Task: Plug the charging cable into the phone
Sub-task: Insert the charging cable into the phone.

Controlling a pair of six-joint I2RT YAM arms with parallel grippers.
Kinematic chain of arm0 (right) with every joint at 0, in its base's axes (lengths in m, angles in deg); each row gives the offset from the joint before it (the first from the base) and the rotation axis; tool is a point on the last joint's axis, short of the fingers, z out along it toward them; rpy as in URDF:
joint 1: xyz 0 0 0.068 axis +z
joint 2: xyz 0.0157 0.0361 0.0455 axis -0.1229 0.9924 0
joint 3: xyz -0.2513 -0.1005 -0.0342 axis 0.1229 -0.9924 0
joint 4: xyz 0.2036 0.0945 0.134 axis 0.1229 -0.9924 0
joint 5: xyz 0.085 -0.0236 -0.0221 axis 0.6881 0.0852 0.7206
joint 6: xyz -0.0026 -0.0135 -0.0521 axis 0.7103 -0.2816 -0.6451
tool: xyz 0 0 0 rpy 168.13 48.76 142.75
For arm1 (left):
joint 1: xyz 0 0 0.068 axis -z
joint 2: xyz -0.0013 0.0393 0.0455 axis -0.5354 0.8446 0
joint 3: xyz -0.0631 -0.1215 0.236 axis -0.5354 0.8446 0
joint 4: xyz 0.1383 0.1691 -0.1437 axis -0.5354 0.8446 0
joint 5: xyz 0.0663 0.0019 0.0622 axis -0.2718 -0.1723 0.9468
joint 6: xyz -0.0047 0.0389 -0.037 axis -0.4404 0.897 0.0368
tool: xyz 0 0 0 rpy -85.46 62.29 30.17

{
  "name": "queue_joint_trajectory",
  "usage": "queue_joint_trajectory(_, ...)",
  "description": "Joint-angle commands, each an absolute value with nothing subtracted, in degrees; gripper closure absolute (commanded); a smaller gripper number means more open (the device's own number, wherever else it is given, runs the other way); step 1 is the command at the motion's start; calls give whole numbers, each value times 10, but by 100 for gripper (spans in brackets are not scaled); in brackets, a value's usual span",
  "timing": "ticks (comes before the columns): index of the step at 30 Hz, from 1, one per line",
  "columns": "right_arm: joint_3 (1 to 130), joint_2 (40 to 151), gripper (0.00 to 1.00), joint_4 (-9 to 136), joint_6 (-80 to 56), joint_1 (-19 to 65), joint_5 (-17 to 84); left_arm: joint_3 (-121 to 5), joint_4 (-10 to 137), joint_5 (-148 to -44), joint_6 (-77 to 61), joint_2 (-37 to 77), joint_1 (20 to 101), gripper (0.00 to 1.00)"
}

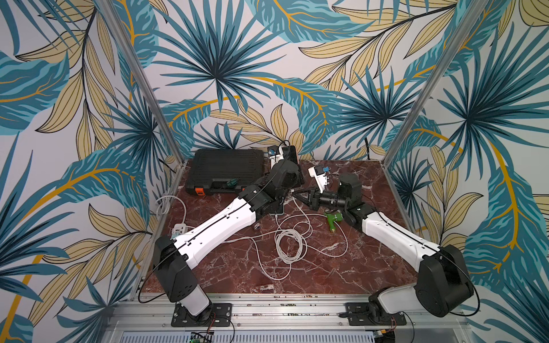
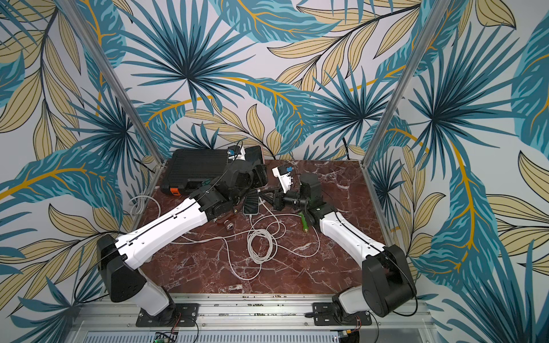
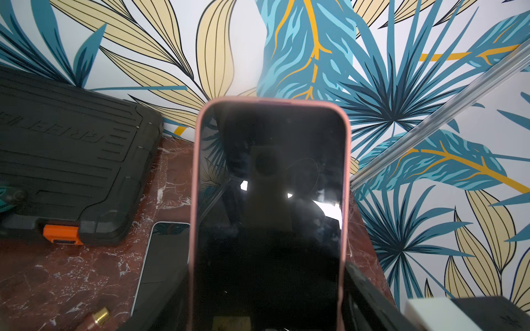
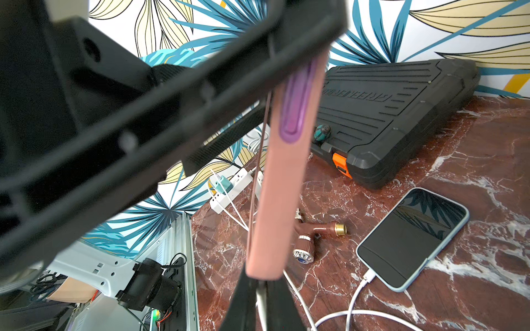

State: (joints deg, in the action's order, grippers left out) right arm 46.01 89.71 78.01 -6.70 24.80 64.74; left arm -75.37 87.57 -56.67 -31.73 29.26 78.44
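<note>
The left hand (image 2: 257,175) grasped the pink-cased phone (image 3: 269,200) by its edges, tilted above the bench (image 2: 297,267), and the right hand (image 4: 261,282), clenched on the charging cable (image 4: 260,303), sat at the phone's lower end, so insertion seemed the step in hand, calling for the plug to be lined up and pushed straight in.

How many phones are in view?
2. A pink-cased phone, held off the table between the left fingers; a second phone flat on the table, white cable plugged in. More may be hidden.
</note>
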Motion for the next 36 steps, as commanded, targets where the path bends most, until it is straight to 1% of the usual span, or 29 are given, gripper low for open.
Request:
queue_joint_trajectory(1, 475, 899, 100, 806, -61, 242, 641, -749, 864, -579, -309, 265, 787, 100)
queue_joint_trajectory(24, 471, 886, 100, 804, -59, 239, 639, -715, 861, -579, -307, 265, 788, 100)
queue_joint_trajectory(36, 473, 896, 100, 817, -44, 239, 641, -698, 853, -595, -313, 270, 788, 100)
